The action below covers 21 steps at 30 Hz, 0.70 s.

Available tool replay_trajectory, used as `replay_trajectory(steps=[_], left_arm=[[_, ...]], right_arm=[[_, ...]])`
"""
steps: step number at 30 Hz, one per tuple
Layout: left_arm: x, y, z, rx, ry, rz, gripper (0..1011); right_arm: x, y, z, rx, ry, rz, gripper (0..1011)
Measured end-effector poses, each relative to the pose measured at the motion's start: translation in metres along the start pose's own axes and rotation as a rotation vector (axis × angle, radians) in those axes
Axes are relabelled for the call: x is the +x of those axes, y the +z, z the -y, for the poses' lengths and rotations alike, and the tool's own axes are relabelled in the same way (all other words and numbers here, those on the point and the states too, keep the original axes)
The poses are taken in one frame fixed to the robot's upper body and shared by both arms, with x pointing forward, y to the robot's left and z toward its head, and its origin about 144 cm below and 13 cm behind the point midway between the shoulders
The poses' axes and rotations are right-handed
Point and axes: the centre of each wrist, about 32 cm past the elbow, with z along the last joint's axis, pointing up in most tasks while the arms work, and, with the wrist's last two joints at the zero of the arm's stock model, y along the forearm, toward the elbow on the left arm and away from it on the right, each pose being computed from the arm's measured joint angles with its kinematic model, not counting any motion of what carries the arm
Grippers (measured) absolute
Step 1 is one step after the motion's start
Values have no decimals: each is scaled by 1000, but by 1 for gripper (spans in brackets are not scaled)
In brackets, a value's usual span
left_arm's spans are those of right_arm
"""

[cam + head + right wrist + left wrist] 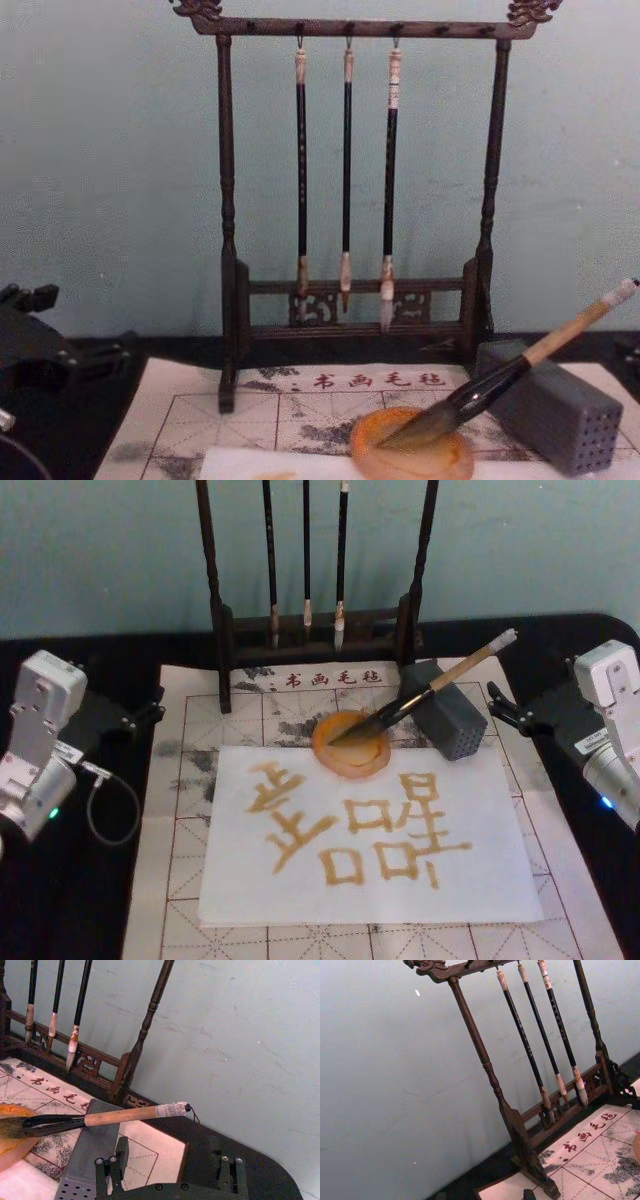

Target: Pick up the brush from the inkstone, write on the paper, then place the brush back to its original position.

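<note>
Plainly neither arm is at work. The right gripper [497,705] hangs well off to the right of the round amber-orange inkstone dish [330,765], its fingers [107,1174] spread wide with nothing between them. The left gripper [150,706] sits equally far to the left of the inkstone, likewise parted and empty. Both stand clear of the writing area, which leaves the sheet unshadowed and the brush free to reach.

The large calligraphy brush with tan wooden handle, whitish cap and black lower shaft [430,692] lies with its dark tuft in the inkstone's glossy centre. Its handle slants up and away to the right, propped on the grey rectangular block with small holes [455,725], which stands just beside the inkstone. That prop keeps the bristles soaking and lifts the shaft off the table, offering a gripper a free length of wood to close on.

The plain white paper sheet [480,880] lies in front of the inkstone, its far edge tucked under the dish. It bears large amber strokes, so I judge the writing done and the brush at home. Under the inkstone spreads the cream mat with red grid lines [180,860]. Behind it stands the dark wooden rack [228,200], with three thin black-shafted brushes [346,170] hanging from it.
</note>
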Motion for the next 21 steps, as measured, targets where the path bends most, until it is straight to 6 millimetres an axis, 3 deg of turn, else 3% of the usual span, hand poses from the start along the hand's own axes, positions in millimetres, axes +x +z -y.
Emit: replay_trajectory(steps=[21], left_arm=[[0, 0, 0, 0, 0, 0, 1001]], right_arm=[[0, 0, 0, 0, 0, 0, 1000]])
